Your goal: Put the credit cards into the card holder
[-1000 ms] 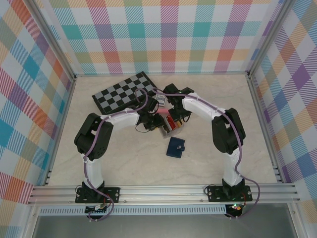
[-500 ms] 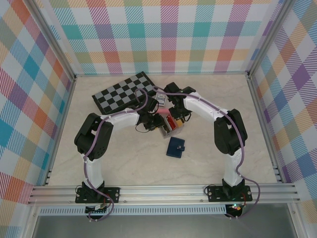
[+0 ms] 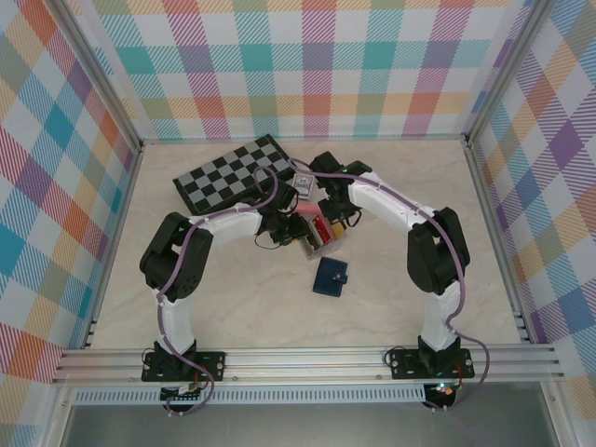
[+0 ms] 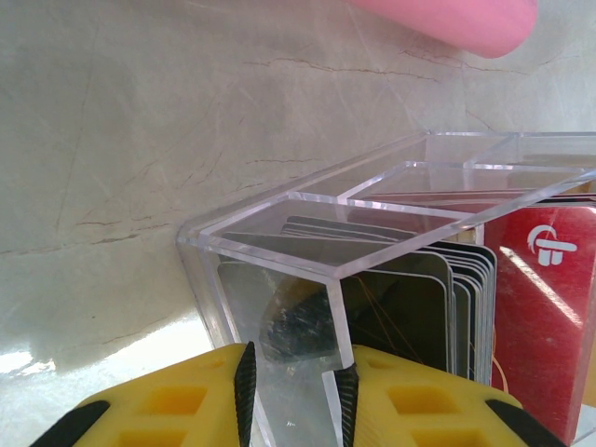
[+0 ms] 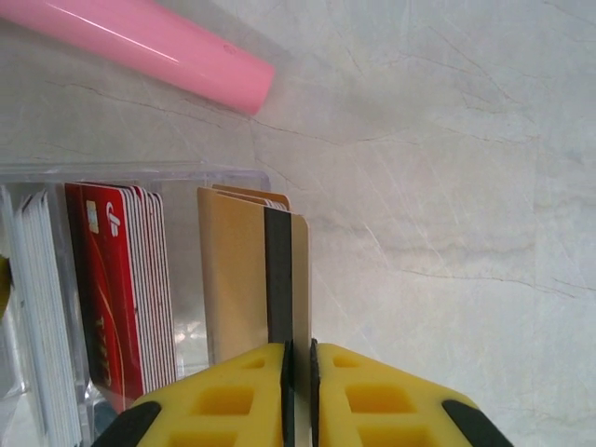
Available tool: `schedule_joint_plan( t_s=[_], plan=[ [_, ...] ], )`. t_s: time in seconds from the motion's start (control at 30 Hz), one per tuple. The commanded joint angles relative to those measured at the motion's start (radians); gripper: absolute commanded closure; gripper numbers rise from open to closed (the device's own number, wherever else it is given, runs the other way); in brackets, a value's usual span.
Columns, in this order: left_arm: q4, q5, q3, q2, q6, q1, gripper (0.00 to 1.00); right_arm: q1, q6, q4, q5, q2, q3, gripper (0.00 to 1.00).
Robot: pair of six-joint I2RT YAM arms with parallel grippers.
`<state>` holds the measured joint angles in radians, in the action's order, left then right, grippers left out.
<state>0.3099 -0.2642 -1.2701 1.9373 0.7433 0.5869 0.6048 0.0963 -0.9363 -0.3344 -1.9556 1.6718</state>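
The right gripper (image 5: 298,358) pinches the edge of a gold credit card (image 5: 244,279) standing in the clear box (image 5: 140,172), whose wall the left gripper (image 4: 293,386) clamps — the card holder (image 3: 330,276) lies folded on the table (image 3: 233,307), apart from both, nearer the bases.

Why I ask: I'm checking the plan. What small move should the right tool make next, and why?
Probably draw the card straight out. The right tool is pinched on the gold credit card at the end of the clear box, which the left tool clamps by its wall; the navy card holder lies apart.
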Motion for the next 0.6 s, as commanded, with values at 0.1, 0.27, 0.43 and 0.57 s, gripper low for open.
schedule_joint_plan(
  t_s=[0.1, 0.27, 0.43, 0.57],
  plan=[
    [0.094, 0.019, 0.031, 0.046, -0.009, 0.010, 0.70, -0.007, 0.015, -0.033, 0.077, 0.071, -0.005, 0.91],
    [0.095, 0.016, 0.028, 0.046, -0.010, 0.010, 0.70, -0.007, 0.027, -0.032, 0.151, 0.064, -0.002, 0.96],
    [0.083, 0.009, 0.033, 0.032, -0.010, 0.010, 0.69, -0.006, 0.072, -0.026, 0.213, 0.090, -0.003, 0.99],
    [0.054, -0.007, 0.037, 0.008, -0.001, 0.009, 0.66, -0.005, 0.162, -0.044, 0.202, 0.111, 0.002, 0.99]
  ],
)
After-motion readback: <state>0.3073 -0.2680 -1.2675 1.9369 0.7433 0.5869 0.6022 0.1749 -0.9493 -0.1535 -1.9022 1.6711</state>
